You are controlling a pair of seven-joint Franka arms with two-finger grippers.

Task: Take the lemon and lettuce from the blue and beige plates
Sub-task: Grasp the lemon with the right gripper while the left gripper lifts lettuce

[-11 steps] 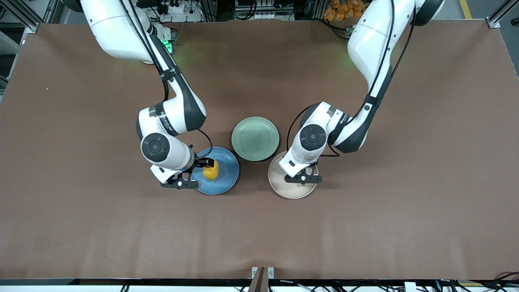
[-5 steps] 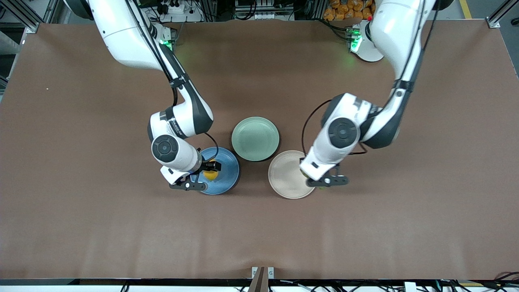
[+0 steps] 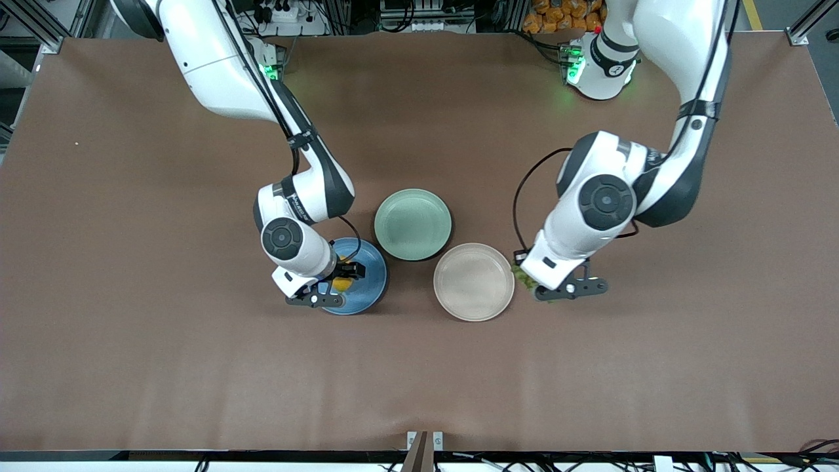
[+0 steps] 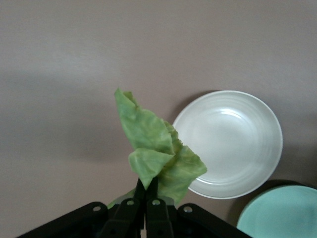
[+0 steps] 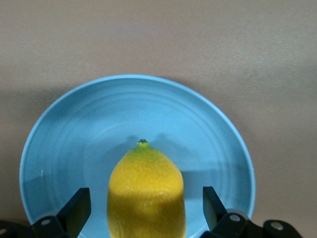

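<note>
A yellow lemon (image 3: pixel 342 282) lies on the blue plate (image 3: pixel 373 275). My right gripper (image 3: pixel 339 287) is low over that plate and open, with a finger on each side of the lemon and a gap at both. In the right wrist view the lemon (image 5: pixel 146 193) sits between the fingers of my right gripper (image 5: pixel 144 201) on the blue plate (image 5: pixel 74 129). My left gripper (image 3: pixel 534 285) is shut on a green lettuce leaf (image 3: pixel 522 275) and holds it over the table beside the bare beige plate (image 3: pixel 473 282). The left wrist view shows my left gripper (image 4: pixel 147 186), the lettuce (image 4: pixel 153 144) and the beige plate (image 4: pixel 233 144).
A bare green plate (image 3: pixel 413 224) stands between the two other plates, farther from the front camera; it also shows in the left wrist view (image 4: pixel 282 213). The brown table (image 3: pixel 419 367) stretches wide around the plates.
My left gripper has lifted the lettuce off the beige plate and carried it toward the left arm's end. My right gripper has shifted slightly farther over the lemon.
</note>
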